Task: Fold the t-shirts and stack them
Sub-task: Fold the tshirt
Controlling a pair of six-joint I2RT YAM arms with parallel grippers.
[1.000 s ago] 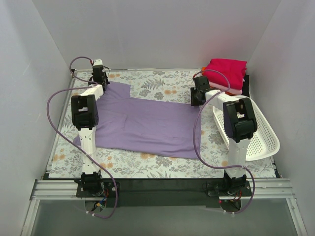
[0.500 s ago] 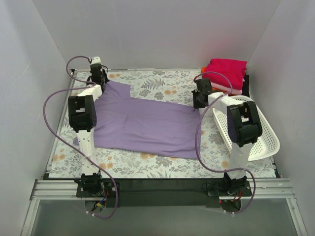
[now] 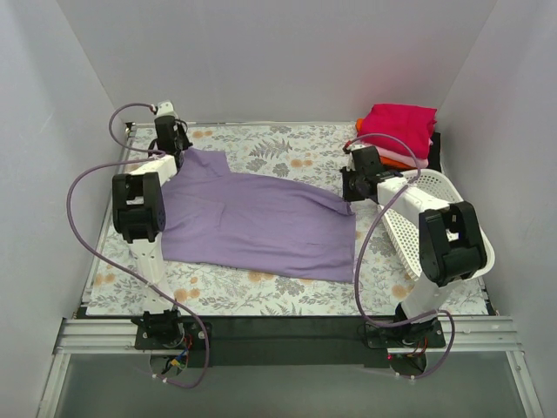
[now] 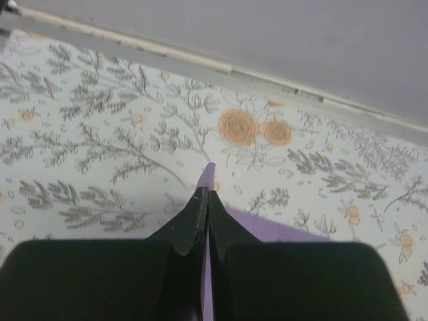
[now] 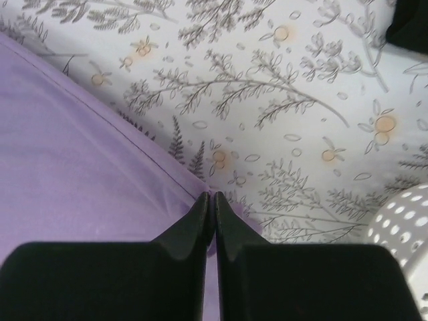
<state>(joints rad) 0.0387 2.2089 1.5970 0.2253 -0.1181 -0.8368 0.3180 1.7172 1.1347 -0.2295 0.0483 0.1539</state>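
Jaws first: left jaws and right jaws each pinched shut on the far edge of the lavender shirt (image 3: 261, 218). Lift together, even tension, no sagging middle.

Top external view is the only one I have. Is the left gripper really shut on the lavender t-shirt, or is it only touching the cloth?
Observer: It is shut on it. In the left wrist view the left gripper pinches the lavender t-shirt, and a small tip of cloth sticks out past the fingertips.
Operator: And the right one?
Observer: The right gripper is also shut on the t-shirt. In the right wrist view it pinches the cloth right at the stitched hem edge.
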